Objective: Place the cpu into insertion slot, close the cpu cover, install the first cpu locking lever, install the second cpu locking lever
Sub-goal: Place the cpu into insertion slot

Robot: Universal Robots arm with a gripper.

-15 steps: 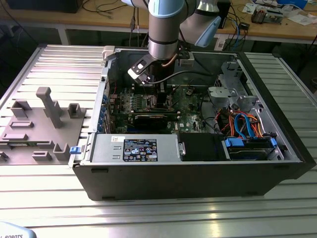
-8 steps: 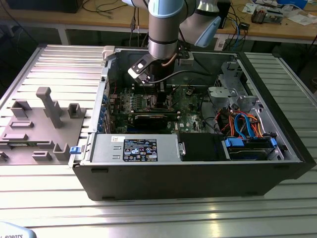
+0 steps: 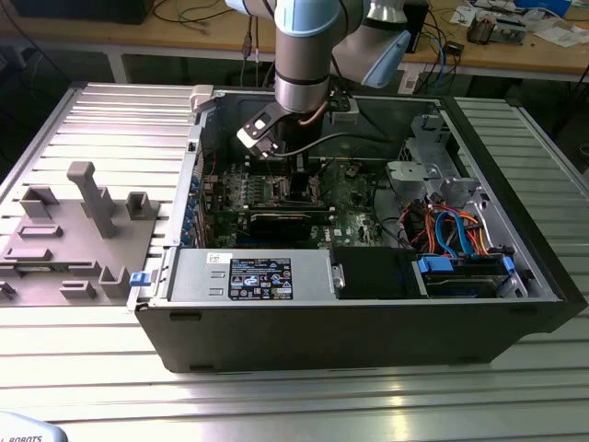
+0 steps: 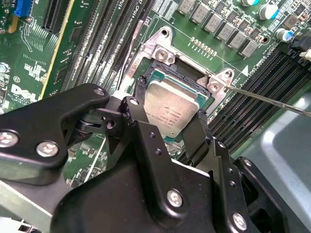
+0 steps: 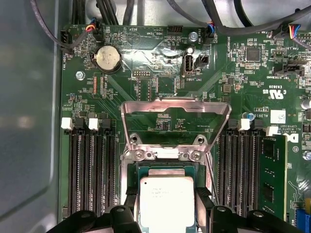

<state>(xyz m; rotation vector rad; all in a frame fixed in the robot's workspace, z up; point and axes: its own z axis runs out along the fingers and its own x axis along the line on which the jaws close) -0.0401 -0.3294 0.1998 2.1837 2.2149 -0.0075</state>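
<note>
The arm (image 3: pixel 299 55) reaches down into the open computer case (image 3: pixel 368 308), which lies on the slatted metal table (image 3: pixel 276 396), and works over the middle of the green motherboard (image 5: pixel 146 73). In the second wrist view the gripper (image 4: pixel 171 103) stands about half open. Its black fingers (image 4: pixel 197 133) press against two opposite edges of the cpu (image 4: pixel 172 109), so it appears to be gripping the chip. The cpu lies within the insertion slot (image 4: pixel 172 72), between the two banks of memory slots (image 5: pixel 90 170). Whether it is fully seated or rests a touch high cannot be told. The cpu cover (image 5: pixel 175 103) stands raised on its hinge at the slot's edge away from the gripper, and a thin locking lever (image 4: pixel 272 99) slants out beside one corner of the slot. The main risk, by the look of it, is a chip that sits slightly skewed or tilted: pressing it down or letting it go like that could bend the socket contacts beneath. Fingertips this low beside the slot's rim could also drag the chip askew as they part, or catch the rim on the way up. The raised cover is close to the gripper body, so a careless lift could knock it down onto the fingers. The lever rod near one finger could snag as well.
</note>
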